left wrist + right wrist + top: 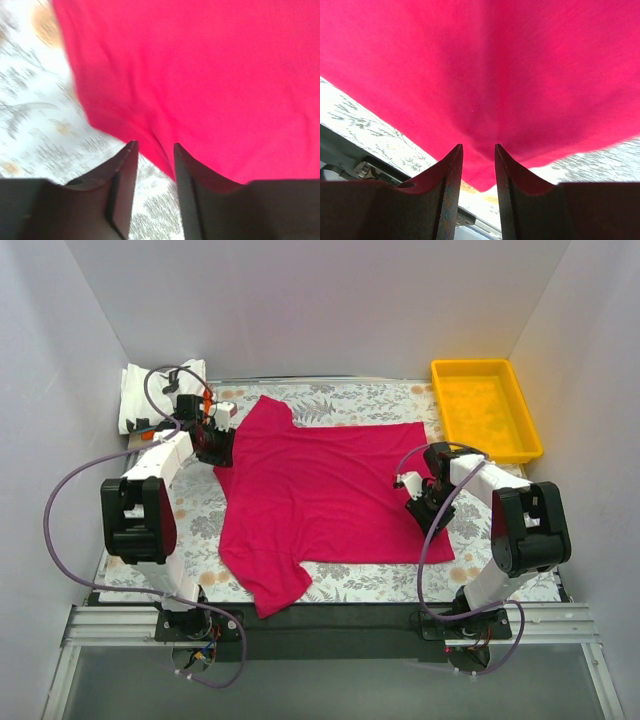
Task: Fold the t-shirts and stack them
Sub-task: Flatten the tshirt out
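Note:
The magenta-red t-shirt [320, 500] lies spread on the flower-patterned table cover, one sleeve at the back left and one at the front. My left gripper [213, 445] is at its left edge near the back sleeve. In the left wrist view the jaws [154, 145] are part open above the shirt's edge [200, 75]. My right gripper [428, 502] is at the shirt's right hem. In the right wrist view it [477, 147] is shut on the hem [485, 177], close to the table. A white folded shirt [140, 400] lies at the back left. Orange cloth shows under it. No light blue shirt is in view.
A yellow plastic tray [520, 415] stands at the back right. The patterned table cover [370, 400] shows round the shirt. White walls close in the left, back and right. A black rail [330, 615] runs along the near edge by the arm bases.

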Robot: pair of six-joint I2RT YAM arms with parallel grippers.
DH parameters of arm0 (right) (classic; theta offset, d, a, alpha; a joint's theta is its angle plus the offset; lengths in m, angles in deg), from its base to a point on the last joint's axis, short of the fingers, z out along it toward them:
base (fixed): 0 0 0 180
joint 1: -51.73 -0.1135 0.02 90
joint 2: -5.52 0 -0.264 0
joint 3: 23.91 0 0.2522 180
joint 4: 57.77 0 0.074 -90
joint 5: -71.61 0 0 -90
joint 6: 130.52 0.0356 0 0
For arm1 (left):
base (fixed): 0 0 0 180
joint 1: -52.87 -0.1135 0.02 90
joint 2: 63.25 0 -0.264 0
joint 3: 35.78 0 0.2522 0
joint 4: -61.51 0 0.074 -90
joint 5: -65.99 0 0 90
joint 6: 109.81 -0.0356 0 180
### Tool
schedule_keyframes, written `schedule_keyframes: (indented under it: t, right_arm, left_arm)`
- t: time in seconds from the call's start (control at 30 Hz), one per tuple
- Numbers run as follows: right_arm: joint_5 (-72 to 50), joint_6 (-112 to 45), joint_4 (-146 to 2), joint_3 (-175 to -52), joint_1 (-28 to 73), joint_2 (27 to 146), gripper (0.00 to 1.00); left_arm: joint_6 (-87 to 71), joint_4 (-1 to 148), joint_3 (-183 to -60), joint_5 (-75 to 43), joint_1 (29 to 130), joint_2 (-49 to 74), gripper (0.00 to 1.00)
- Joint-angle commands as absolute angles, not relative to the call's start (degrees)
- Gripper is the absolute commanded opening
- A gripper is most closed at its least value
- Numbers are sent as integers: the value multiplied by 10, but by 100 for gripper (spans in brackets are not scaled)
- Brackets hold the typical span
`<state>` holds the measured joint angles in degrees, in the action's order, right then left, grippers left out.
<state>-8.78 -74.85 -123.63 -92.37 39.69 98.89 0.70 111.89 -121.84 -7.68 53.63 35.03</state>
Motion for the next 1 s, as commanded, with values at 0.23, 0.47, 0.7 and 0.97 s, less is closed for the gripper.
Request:
schedule_keyframes:
  t: [0.23,0.47,0.7,0.97]
  right_arm:
    - [-62,-732,-1259,-1029,395,1021,33]
    - [-100,-737,-1210,-969,395,1067,31]
    - [-121,-730,-1196,-982,395,1097,32]
    - [-67,-717,-1230,-1026,392,1057,33]
  left_arm:
    - [17,1093,-1248,-128,533,434,19]
    - [3,1077,-1281,-197,491,506,14]
    - [-46,1088,-1420,-233,467,594,14]
    - [-51,1165,-1411,-109,467,494,33]
